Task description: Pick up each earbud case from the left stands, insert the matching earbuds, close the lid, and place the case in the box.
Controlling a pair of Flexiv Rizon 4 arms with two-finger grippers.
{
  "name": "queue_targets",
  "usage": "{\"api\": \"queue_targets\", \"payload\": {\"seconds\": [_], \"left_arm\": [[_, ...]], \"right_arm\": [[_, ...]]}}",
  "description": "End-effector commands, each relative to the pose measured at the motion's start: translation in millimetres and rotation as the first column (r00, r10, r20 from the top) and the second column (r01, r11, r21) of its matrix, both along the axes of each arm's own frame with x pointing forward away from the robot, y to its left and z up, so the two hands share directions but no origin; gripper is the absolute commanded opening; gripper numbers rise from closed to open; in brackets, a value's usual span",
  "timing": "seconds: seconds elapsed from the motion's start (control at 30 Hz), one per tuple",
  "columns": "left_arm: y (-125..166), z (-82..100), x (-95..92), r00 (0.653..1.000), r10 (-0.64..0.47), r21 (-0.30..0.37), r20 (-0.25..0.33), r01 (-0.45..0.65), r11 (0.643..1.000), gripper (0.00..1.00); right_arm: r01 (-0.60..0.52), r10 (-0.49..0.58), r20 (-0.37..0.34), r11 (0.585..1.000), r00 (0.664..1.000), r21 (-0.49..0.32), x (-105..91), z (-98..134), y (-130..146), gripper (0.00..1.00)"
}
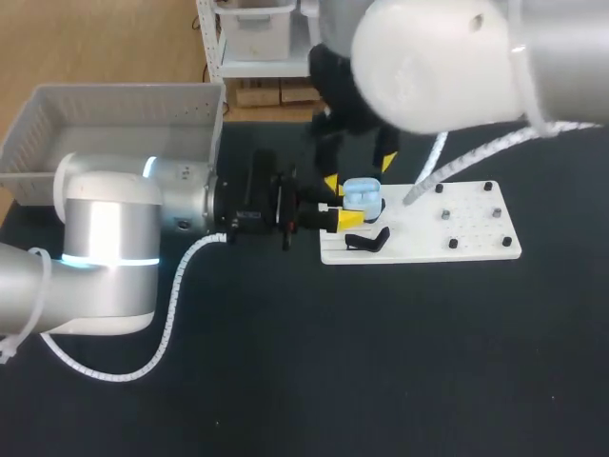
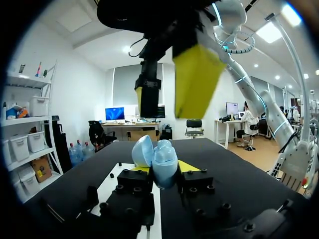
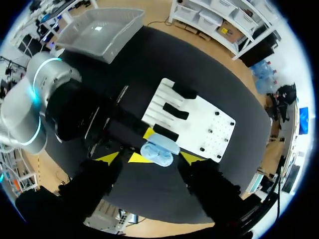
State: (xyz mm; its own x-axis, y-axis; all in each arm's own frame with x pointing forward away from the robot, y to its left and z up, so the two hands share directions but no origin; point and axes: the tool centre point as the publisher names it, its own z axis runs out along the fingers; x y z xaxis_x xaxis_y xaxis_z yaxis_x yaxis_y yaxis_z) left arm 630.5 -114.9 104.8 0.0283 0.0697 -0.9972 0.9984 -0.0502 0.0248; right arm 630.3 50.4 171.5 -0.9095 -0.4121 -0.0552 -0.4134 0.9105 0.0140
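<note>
A light blue earbud case hangs just over the white stand board, held from the side by my left gripper, which is shut on it. In the left wrist view the case sits between the yellow tips, its lid tilted up. My right gripper hovers directly above the case with its fingers spread wide and clear of it. From the right wrist the case lies below, between my own open fingers.
A grey basket stands at the table's back left. Black stands sit on the board's near-left part, and small black pegs dot its right half. The rest of the table is black cloth.
</note>
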Motion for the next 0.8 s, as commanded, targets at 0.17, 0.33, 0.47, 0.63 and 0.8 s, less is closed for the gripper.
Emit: {"api": "queue_targets", "payload": {"seconds": [0.17,0.33,0.47,0.63,0.8], "left_arm": [[-1,-1.0,-1.4,1.000,0.007,-0.003,0.004,-0.007,1.000,0.00],[-1,-1.0,-1.4,1.000,0.007,-0.003,0.004,-0.007,1.000,0.00],[-1,-1.0,-1.4,1.000,0.007,-0.003,0.004,-0.007,1.000,0.00],[-1,-1.0,-1.4,1.000,0.007,-0.003,0.004,-0.007,1.000,0.00],[-1,-1.0,-1.4,1.000,0.007,-0.003,0.004,-0.007,1.000,0.00]], "right_arm": [[0.300,-0.311,0.191,0.950,0.931,0.086,19.3,10,-38,1.00],[0.373,-0.372,0.252,0.927,0.893,0.046,35.8,2,-47,1.00],[0.392,-0.387,0.237,0.920,0.891,0.029,46.8,-11,-50,1.00],[0.399,-0.395,0.220,0.917,0.892,0.028,50.7,-24,-52,0.97],[0.399,-0.394,0.178,0.917,0.902,0.008,48.7,-36,-54,0.95]]}}
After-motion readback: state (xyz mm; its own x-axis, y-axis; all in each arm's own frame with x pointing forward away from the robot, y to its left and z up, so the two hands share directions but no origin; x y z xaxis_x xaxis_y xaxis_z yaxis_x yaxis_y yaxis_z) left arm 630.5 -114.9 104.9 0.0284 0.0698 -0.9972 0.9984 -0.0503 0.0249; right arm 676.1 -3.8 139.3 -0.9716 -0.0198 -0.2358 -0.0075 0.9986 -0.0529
